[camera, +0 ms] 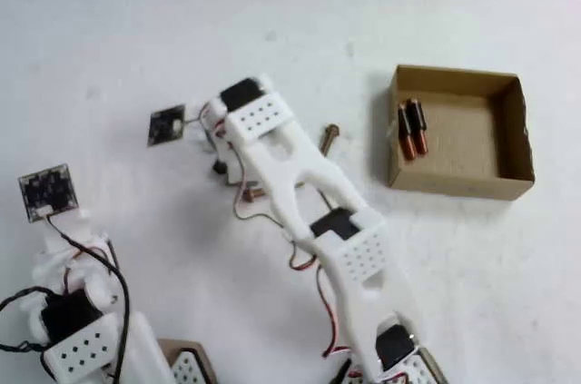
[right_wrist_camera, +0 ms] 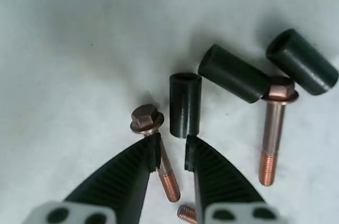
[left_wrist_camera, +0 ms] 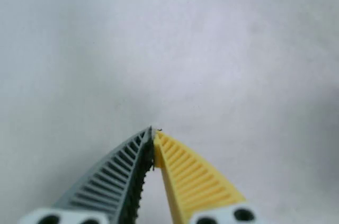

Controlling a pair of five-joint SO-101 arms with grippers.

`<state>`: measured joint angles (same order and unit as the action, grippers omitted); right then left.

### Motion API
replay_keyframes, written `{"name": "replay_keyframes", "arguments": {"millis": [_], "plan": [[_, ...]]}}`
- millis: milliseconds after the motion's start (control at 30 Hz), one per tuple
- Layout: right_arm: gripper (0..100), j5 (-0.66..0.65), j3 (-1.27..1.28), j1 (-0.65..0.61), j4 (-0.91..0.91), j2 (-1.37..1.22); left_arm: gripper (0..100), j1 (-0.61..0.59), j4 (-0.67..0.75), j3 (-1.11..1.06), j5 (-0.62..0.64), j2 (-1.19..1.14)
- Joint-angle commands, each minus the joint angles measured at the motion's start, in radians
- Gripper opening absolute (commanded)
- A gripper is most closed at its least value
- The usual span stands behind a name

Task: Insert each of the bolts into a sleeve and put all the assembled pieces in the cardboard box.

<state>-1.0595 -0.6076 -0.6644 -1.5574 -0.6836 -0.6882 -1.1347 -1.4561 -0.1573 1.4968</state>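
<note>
My right gripper stands open by a narrow gap, low over the white table. A copper bolt lies beside and partly under one finger. An upright-lying black sleeve sits just beyond the fingertips. Two more black sleeves lie farther off, with a second bolt touching one of them. A third bolt's threaded tip shows between the fingers' bases. My left gripper is shut on nothing above bare table. The cardboard box holds two assembled pieces.
In the high view the right arm stretches from the near edge to the table's middle and covers most of the loose parts. A bolt lies between it and the box. The left arm is at the near left corner.
</note>
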Motion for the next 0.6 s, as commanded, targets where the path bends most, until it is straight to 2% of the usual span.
{"name": "replay_keyframes", "arguments": {"millis": [0,133,267,567], "plan": [[6.4,-0.025,-0.051,-0.025,0.054,0.015,2,-0.038,0.002,0.008,-0.009,0.013],[7.3,-0.086,-0.051,-0.028,0.064,0.01,2,-0.041,0.031,-0.008,-0.009,0.013],[12.6,-0.089,-0.046,-0.028,0.064,0.01,2,-0.039,0.078,-0.037,-0.009,0.013],[12.7,-0.087,-0.051,-0.03,0.143,-0.088,2,-0.038,0.077,-0.04,-0.009,0.013]]}}
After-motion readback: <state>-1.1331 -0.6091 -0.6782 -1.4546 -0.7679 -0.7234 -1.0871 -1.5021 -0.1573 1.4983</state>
